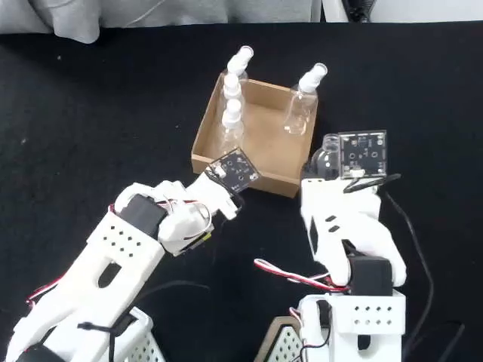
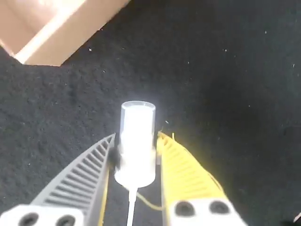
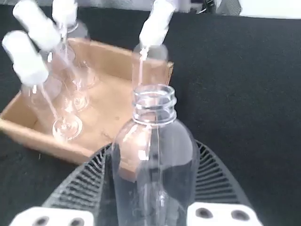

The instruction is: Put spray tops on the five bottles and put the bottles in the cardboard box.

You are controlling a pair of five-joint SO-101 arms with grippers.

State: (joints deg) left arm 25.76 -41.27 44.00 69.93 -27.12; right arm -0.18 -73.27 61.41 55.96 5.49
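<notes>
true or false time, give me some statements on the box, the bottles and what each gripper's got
1. The left gripper is shut on a white plastic spray top. True.
2. The clear plastic bottle in the right gripper has a top on. False: its threaded neck is open.
3. Four topped bottles stand in the brown cardboard box. True.
4. The held bottle sits inside the box. False: it is outside, beside the box, by the black table.

No text, label, number or sign can be read anywhere. The cardboard box (image 1: pixel 275 183) has plain brown walls. The bottle (image 3: pixel 153 155) close up in the right wrist view is bare clear plastic, and the spray top (image 2: pixel 137 141) is plain white.
</notes>
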